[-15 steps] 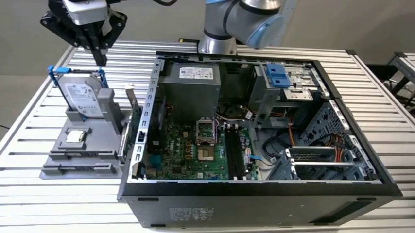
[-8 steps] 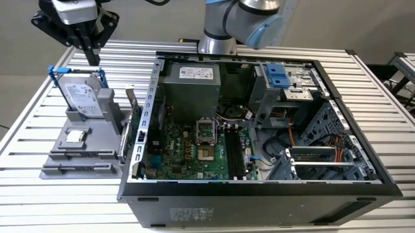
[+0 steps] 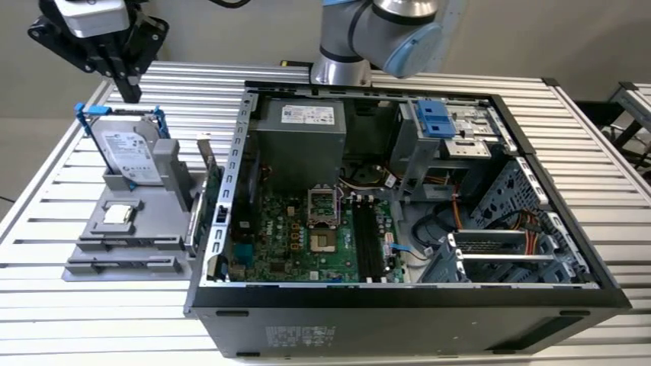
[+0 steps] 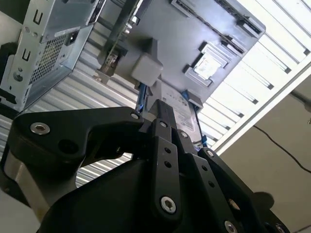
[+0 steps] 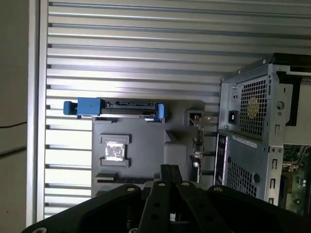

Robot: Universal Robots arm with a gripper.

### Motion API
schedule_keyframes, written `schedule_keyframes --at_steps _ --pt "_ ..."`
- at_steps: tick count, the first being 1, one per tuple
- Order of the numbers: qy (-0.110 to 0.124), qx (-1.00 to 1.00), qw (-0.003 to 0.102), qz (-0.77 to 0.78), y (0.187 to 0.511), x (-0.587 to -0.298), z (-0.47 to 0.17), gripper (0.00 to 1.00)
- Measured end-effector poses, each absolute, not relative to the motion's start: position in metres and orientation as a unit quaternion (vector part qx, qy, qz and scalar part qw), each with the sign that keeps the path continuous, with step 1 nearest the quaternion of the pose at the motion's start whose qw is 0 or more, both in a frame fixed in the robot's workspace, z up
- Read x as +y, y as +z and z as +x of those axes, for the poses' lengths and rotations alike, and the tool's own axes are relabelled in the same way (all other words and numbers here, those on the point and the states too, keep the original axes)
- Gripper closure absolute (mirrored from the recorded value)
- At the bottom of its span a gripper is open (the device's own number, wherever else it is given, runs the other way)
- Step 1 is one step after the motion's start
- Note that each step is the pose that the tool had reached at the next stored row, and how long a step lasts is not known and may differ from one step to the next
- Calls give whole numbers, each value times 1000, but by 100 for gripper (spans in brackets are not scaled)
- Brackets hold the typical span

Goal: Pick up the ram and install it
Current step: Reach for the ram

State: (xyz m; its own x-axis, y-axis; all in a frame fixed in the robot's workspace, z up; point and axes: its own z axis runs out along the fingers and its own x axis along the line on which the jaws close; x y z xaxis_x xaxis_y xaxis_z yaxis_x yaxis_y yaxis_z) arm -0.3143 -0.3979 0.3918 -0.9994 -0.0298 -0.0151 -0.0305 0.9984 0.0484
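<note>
Above the grey holder (image 3: 152,207), by the hard drive (image 3: 133,156), the pincer (image 3: 130,95) hangs with fingers together, gripping nothing. The ram (image 3: 127,244) looks to be the thin strip standing edge-up at the holder's opposite end. A clean pick needs the fingers parted, squared across its flat faces and centred lengthwise.

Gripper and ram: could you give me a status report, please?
Gripper shut, empty, hovering above the grey holder carrying the hard drive. Ram not yet picked up. Open computer case stands alongside.
</note>
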Motion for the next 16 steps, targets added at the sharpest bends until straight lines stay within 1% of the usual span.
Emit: schedule_keyframes --at_steps 16 --pt "24 1000 7 -15 391 -397 -359 100"
